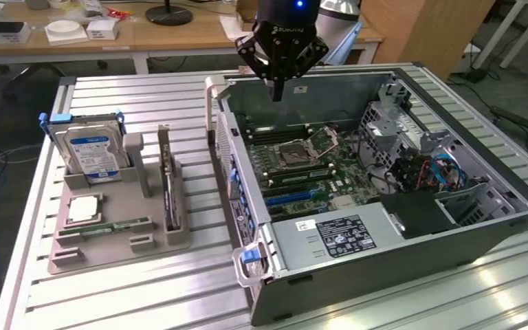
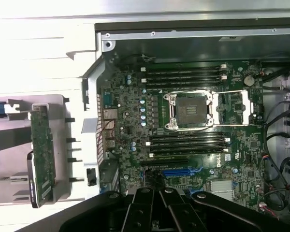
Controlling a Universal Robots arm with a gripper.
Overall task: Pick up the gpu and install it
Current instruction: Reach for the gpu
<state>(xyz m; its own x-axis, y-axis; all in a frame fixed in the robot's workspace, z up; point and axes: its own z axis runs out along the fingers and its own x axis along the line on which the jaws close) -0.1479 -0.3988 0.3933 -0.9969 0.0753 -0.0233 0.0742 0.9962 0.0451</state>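
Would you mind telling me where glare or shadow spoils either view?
Wrist view: the table beside the case is washed out to white, while the motherboard is evenly lit. Exterior view: bright reflections streak the table toward the exterior view's right, and the end effector is a dark shape above the case.

The case is open on top, and the motherboard lies unobstructed. Its side wall stands between the tool and the gpu.

I see my black angular tool hanging straight down below the dark round wrist. Its fingers are pressed together into one narrow tip, empty. In the wrist view, the tool's linkages fold inward, symmetric.
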